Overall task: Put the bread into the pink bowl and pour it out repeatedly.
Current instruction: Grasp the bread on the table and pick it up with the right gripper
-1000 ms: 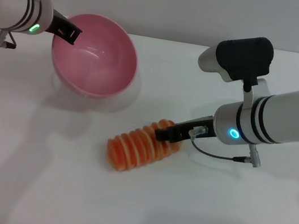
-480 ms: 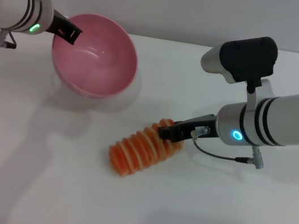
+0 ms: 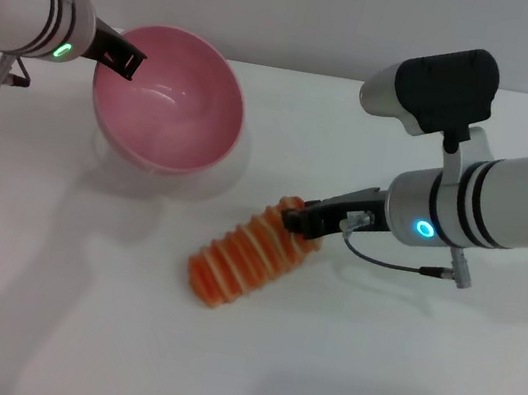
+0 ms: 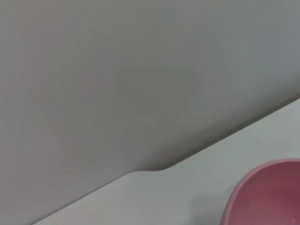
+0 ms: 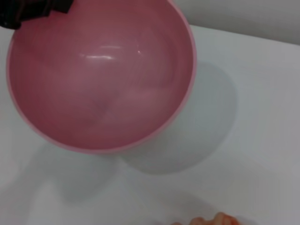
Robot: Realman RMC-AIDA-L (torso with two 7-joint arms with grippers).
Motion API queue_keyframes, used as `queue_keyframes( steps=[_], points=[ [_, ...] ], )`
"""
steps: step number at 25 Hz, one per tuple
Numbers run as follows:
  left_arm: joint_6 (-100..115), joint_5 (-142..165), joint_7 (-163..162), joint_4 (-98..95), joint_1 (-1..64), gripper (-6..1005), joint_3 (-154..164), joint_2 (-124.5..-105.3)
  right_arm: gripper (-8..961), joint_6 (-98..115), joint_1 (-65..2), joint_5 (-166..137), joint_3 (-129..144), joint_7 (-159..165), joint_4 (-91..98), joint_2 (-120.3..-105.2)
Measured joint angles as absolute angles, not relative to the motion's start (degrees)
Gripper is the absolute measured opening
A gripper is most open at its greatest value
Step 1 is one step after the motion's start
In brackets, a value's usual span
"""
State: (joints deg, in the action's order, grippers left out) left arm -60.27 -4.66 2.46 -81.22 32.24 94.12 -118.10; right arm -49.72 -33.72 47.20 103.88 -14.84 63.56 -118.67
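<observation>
The pink bowl (image 3: 169, 101) is empty, tilted off the white table (image 3: 366, 377) near its far left edge, with the left gripper (image 3: 123, 59) clamped on its rim. The bread (image 3: 247, 252) lies mid-table, 1 end raised where the right gripper (image 3: 303, 221) is pinching it, the other end apparently touching the surface. By my reading, this round's loading has barely begun: lifting, carrying, dropping in and pouring remain.

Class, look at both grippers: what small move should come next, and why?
Probably lift the bread toward the pink bowl. The right gripper grips the loaf's far end, which is raised while the near end lies on the table; the left gripper holds the empty bowl's rim.
</observation>
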Motion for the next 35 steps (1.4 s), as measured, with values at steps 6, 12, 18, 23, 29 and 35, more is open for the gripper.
queue_keyframes(
  steps=[6, 12, 18, 23, 29, 35],
  points=[
    [-60.37, -4.66, 2.41, -81.39, 32.36, 46, 94.21, -118.12, 272, -50.54, -33.04, 45.94, 103.45, -14.57, 65.26, -118.67],
    [-60.38, -4.66, 2.39, -81.46, 32.60, 46, 94.35, -118.13, 188, -51.03, -31.89, 45.85, 103.22, -14.50, 67.61, -118.64],
    [-60.38, -4.65, 2.37, -81.48, 32.94, 46, 94.42, -118.13, 132, -51.42, -31.53, 45.35, 102.51, -14.48, 68.33, -118.65],
    [-60.37, -4.66, 2.37, -81.47, 33.03, 46, 94.37, -118.13, 84, -52.04, -31.04, 45.18, 102.20, -14.45, 70.27, -118.66],
    [-60.28, -4.66, 2.37, -81.20, 33.44, 46, 94.40, -118.15, 33, -53.65, -30.74, 43.49, 100.83, -14.37, 74.01, -118.74],
    [-60.14, -4.66, 2.37, -80.95, 33.68, 46, 94.42, -118.21, 30, -53.94, -30.94, 43.18, 100.34, -14.35, 75.64, -118.72]
  ],
)
